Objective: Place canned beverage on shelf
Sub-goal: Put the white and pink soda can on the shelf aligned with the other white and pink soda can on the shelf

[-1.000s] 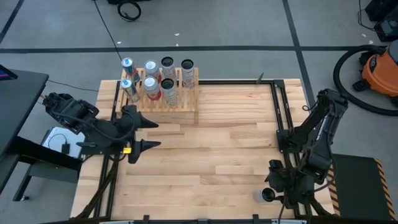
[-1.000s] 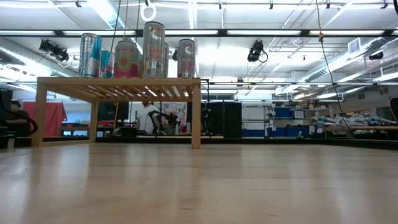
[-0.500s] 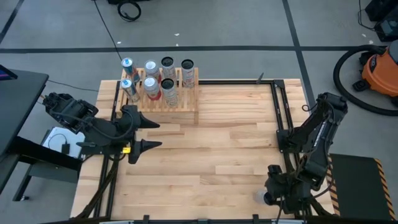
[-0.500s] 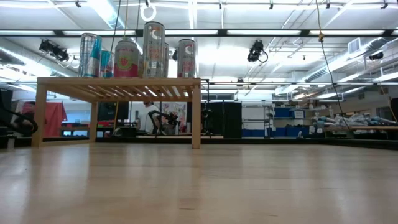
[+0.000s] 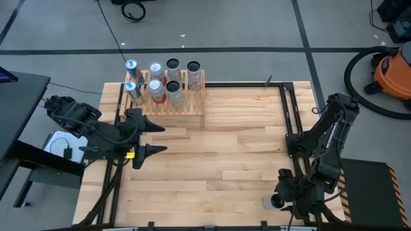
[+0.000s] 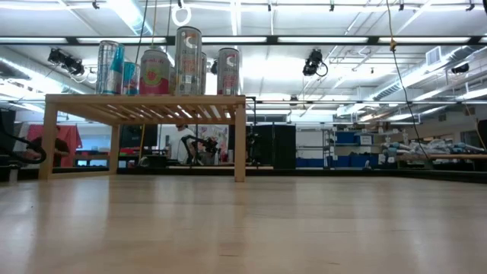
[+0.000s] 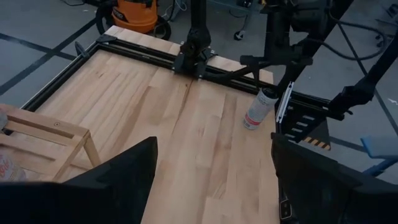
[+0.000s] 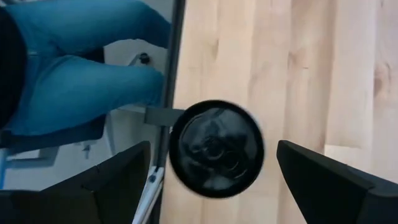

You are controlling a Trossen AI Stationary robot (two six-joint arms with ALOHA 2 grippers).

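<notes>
Wooden table [image 5: 212, 147], seven cans on shelf [image 5: 189, 102], right gripper [image 5: 282, 202] spread above seemingly ungrasped can [image 8: 216, 148], left gripper [image 5: 151, 136] agape, empty.

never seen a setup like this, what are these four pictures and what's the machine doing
It is one table seen by four cameras: from above, from table height, and from each arm's wrist. Two dark robot arms work a wooden table. At the far left stands a low slatted shelf already carrying several cans. The left gripper waits open and empty near the shelf. The right gripper hangs open directly above one more can standing at the near right edge, not yet gripping it.
</notes>
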